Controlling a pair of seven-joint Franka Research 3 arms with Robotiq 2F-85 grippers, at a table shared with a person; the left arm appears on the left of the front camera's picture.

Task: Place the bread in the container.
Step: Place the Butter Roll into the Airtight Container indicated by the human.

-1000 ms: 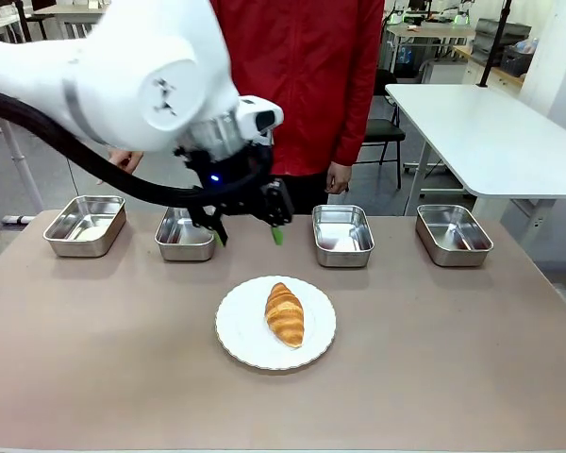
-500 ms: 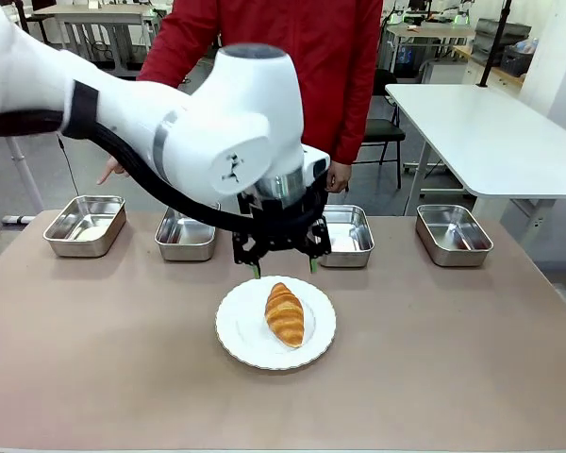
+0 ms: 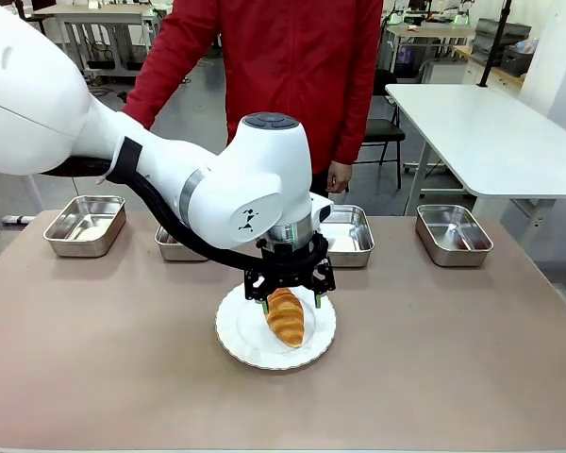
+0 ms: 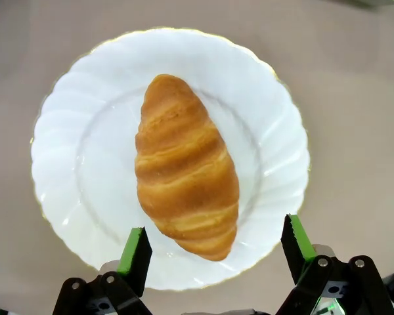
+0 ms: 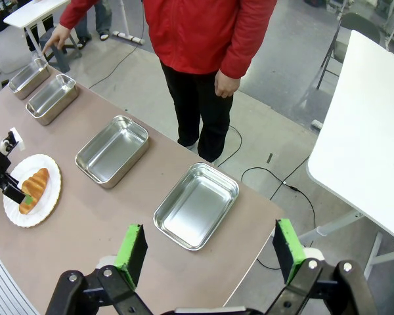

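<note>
Bread [image 3: 285, 318] is lying on a round white plate [image 3: 234, 332] near the middle of the table [image 3: 453, 359], a little toward the near edge, in the front view. The left gripper [image 3: 291, 302] is hanging right over the bread's far end, its jaws spread wide with one green pad on each side, gripping nothing. Four steel pans [image 3: 453, 233] are sitting in a row along the far edge, and a person in a red top [image 3: 283, 66] is standing behind them.

Seen from the left wrist, the bread [image 4: 186, 167] is lying lengthwise across the plate [image 4: 72, 131]. The fingers [image 4: 136, 252] of the left gripper [image 4: 216, 246] are straddling its nearer tip, with a gap showing on both sides.

From the right wrist, the right gripper [image 5: 209, 251] is hovering high above the table's end, jaws wide apart and holding nothing. Below it the pans [image 5: 196, 205] are lining the far edge, all empty, and the bread [image 5: 34, 189] is resting on its plate [image 5: 44, 172].
</note>
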